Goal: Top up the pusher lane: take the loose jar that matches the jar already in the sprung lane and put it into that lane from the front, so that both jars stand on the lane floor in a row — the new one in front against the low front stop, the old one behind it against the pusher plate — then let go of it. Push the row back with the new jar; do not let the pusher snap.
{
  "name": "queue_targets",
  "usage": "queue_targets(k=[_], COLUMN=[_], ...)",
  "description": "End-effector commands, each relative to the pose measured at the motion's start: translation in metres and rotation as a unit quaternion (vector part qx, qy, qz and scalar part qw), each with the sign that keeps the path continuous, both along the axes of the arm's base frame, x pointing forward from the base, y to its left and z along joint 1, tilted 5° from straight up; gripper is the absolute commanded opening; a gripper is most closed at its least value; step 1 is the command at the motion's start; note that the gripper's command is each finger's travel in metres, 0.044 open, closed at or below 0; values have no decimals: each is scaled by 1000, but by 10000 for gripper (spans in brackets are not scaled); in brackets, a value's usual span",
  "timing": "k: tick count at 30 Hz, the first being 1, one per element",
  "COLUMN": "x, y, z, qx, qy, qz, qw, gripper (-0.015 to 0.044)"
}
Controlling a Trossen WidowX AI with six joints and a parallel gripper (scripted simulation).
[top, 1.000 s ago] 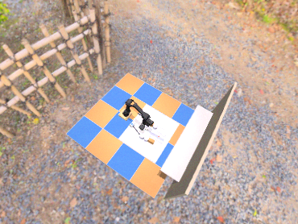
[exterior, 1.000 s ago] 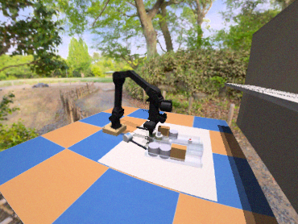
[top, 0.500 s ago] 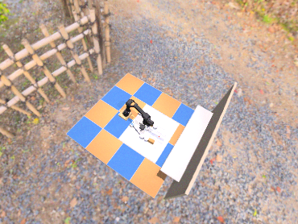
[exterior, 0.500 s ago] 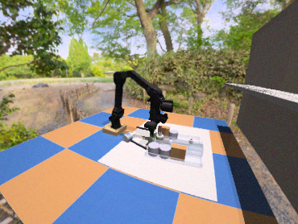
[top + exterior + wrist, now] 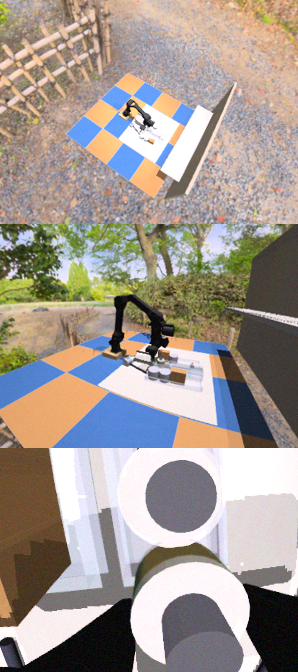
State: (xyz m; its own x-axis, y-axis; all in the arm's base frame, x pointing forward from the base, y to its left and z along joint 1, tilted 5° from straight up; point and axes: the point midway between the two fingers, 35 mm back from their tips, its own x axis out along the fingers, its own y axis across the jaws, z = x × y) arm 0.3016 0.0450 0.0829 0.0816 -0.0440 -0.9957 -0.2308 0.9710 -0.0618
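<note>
My gripper (image 5: pixel 157 356) (image 5: pixel 194 653) (image 5: pixel 142 126) is shut on a white jar with a grey lid (image 5: pixel 156 607) (image 5: pixel 161 361) and holds it upright at the front end of the middle lane of the clear rack (image 5: pixel 196 377). A matching white jar with a grey lid (image 5: pixel 181 494) (image 5: pixel 173 357) stands in that lane just beyond the held one. In the wrist view the two jars are close together in a row. I cannot tell whether they touch. The pusher plate is too small to make out.
A brown box (image 5: pixel 27 511) (image 5: pixel 163 354) stands beside the lane. The nearer lane holds two grey jars (image 5: pixel 159 373) and a brown box (image 5: pixel 177 377). A tool with a pale head and a thin dark rod lies on the white mat (image 5: pixel 133 385). A dark wall with a shelf (image 5: pixel 270 318) stands to the right.
</note>
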Motion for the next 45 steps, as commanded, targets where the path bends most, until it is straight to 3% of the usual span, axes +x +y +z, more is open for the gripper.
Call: queue_targets(k=[1, 45], x=[8, 25], y=[2, 7], z=[4, 10], qx=[4, 4], qy=[-13, -14], qz=[0, 0], qw=[1000, 1000], gripper=[0, 0])
